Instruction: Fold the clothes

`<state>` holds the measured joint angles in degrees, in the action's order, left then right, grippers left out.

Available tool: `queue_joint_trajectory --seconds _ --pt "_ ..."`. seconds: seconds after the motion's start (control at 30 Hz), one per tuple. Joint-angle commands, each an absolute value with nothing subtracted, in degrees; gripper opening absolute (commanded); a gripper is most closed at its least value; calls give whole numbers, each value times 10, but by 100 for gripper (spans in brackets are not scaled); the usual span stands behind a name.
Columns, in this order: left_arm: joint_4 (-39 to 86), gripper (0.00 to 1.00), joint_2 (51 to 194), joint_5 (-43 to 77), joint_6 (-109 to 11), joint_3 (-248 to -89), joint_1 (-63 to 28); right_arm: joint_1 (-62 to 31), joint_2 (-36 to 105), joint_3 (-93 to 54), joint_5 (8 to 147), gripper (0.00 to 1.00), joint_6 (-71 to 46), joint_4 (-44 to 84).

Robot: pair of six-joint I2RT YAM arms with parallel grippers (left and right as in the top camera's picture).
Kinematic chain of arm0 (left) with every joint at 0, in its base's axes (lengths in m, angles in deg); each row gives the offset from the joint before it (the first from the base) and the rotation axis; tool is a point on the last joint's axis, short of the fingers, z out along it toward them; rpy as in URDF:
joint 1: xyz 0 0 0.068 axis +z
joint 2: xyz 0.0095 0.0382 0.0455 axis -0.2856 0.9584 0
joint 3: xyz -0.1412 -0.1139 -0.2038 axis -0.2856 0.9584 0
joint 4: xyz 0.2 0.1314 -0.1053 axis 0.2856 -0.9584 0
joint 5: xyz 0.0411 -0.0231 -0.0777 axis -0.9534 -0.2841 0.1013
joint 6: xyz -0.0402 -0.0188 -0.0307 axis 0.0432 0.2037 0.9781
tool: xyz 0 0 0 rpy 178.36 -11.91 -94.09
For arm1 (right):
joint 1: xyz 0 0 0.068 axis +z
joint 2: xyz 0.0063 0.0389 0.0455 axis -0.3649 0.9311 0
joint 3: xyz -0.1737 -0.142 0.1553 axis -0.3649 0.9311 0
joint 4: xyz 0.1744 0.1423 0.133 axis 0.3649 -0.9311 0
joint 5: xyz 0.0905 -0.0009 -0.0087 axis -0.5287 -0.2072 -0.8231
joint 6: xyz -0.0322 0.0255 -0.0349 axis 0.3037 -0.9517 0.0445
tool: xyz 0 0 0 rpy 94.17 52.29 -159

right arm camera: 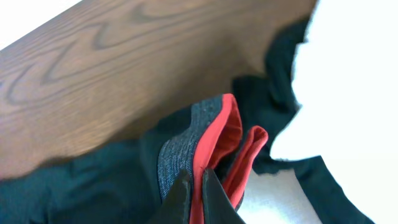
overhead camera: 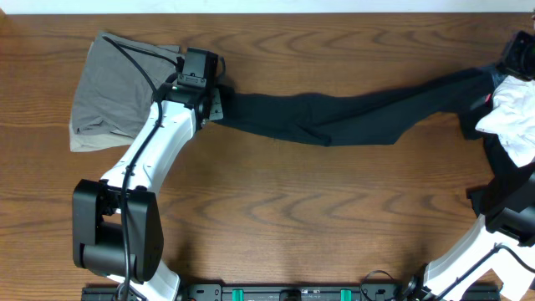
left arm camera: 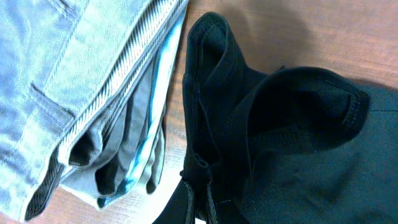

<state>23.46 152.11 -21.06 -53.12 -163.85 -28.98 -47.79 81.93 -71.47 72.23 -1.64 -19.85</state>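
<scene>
Two ends of one black garment (overhead camera: 351, 113) pinched

The left gripper (left arm camera: 199, 198) is clamped on one end, beside the grey garment (overhead camera: 117, 92). The right gripper (right arm camera: 194, 186) is closed on the red-and-grey band (right arm camera: 214, 134), near the white garment (overhead camera: 514, 109). The cloth lies stretched across the table (overhead camera: 292, 217).

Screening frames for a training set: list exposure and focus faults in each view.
Overhead: evenly lit and sharp, though the long black limp garment shows little fold detail. Left wrist: the folded grey fabric garment takes a bluish cast; black seams are readable. Right wrist: the white crumpled garment is blown out to flat white, and the tips of the right gripper look soft-edged.
</scene>
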Motion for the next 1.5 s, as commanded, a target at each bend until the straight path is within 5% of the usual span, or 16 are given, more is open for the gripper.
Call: queue_joint_trajectory --seconds 0.0,0.6,1.03,1.1,1.33,1.47 --pt "220 6 1517 -227 -526 -1642 -288 -491 817 -718 782 1 -88 -208" --pt "181 6 1517 -237 -526 -1640 -288 -495 818 -714 937 1 -88 -346" --pt "187 6 1517 -237 -526 -1640 -288 -495 820 -713 836 2 -71 -280" --pt "186 6 1517 -237 -526 -1640 -288 -495 820 -707 842 4 -58 -264" --pt "184 6 1517 -237 -526 -1640 -288 -505 820 -698 892 38 -50 -277" --pt "184 6 1517 -237 -527 -1640 -288 -517 820 -698 891 43 -60 -284"
